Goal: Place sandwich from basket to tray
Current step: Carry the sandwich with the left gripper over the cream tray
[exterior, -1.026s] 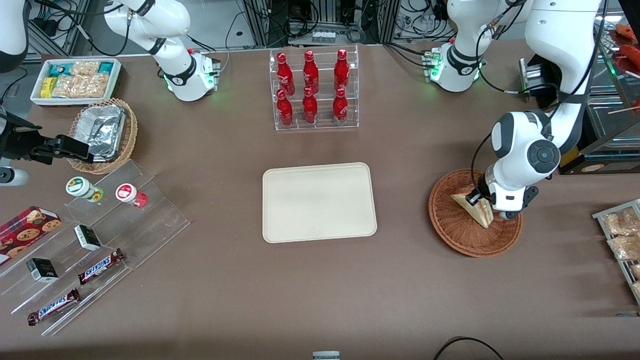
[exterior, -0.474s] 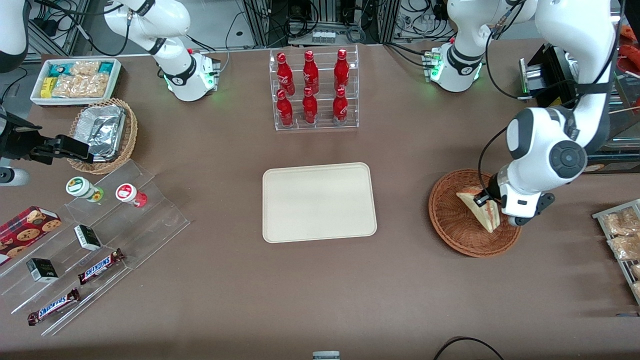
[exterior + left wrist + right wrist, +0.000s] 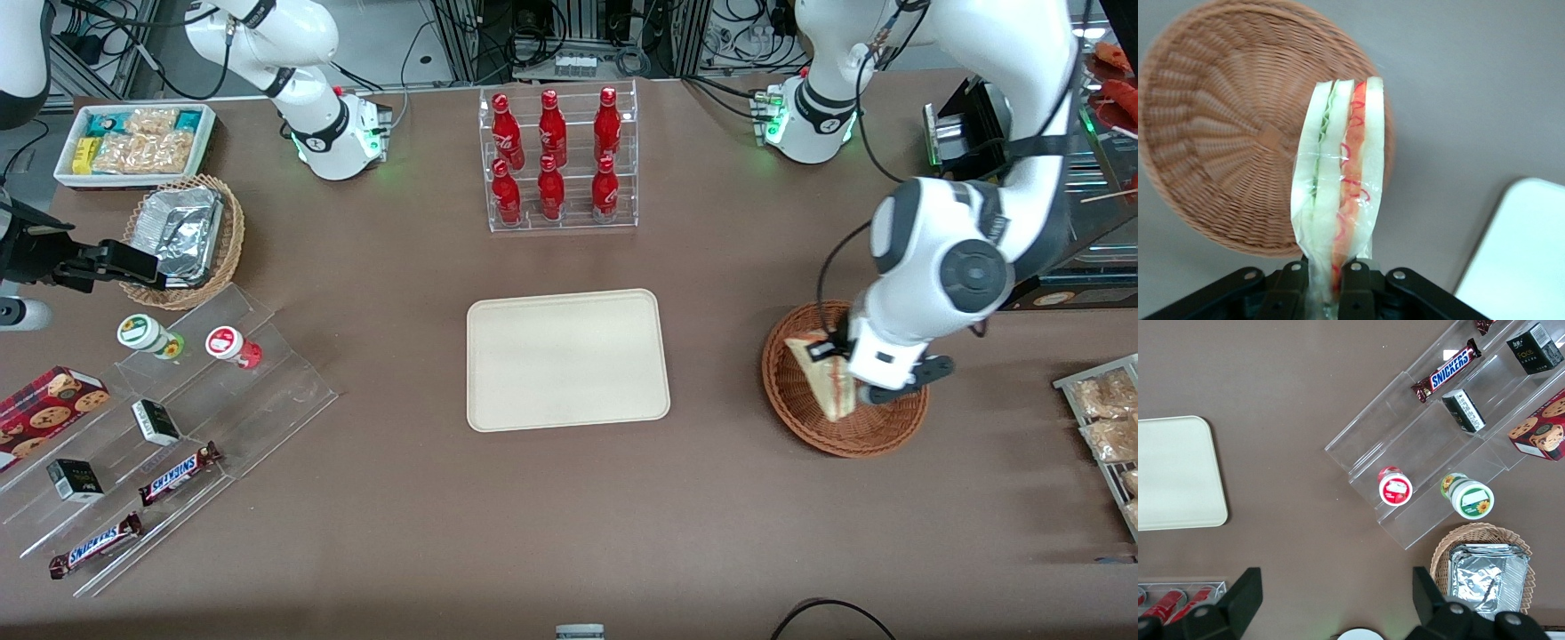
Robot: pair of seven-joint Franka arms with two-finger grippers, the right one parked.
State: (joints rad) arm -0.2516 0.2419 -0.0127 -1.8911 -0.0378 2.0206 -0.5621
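The gripper [image 3: 1326, 283] of the left arm is clamped on one corner of the sandwich [image 3: 1338, 200], which sticks out from between the two black fingers [image 3: 1355, 280] with its cut edge showing: pale bread, a green layer and a red layer, all inside clear film. In the front view the sandwich [image 3: 822, 373] hangs over the basket [image 3: 800, 418], and the wrist view shows it lifted clear of the woven bottom (the weave is visible past it). The gripper [image 3: 840, 356] sits above the basket, at the working arm's end of the table. The tray [image 3: 566, 359] lies flat at the middle of the table, well apart from the basket.

Readable writing: two chocolate bars [image 3: 180, 473] marked "SNICKERS" lie on the clear stepped stand [image 3: 267, 391] toward the parked arm's end. The red bottles [image 3: 552, 156] in their clear rack carry white script too small to read.

Compared with half a second ago, the sandwich has shifted toward the tray side of the basket and turned more upright; the wrist has swung with it. Nothing else on the table has moved.
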